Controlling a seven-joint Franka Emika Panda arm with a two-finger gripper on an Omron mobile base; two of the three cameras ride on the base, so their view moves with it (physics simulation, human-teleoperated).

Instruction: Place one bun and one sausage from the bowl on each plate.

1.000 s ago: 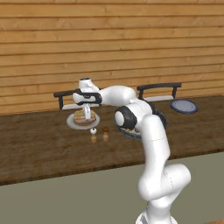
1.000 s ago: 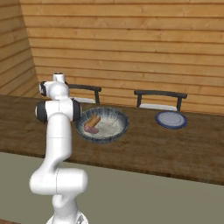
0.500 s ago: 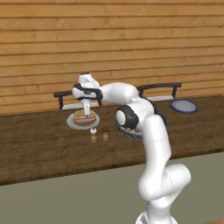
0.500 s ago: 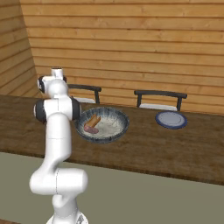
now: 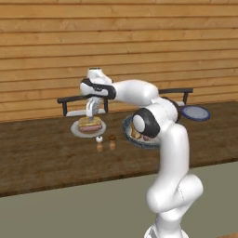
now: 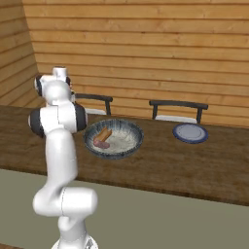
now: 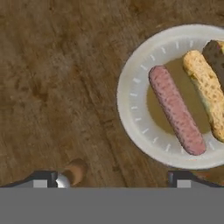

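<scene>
Dark wood counter (image 5: 42, 153), plank wall (image 5: 116, 42) behind.

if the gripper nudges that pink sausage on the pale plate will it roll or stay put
The pink speckled sausage is a smooth round cylinder lying flat on the pale grey-white plate, so a sideways nudge would probably roll it. The tan bun beside it would likely stop it on that side. The plate's shallow rim may only slow it elsewhere.
</scene>
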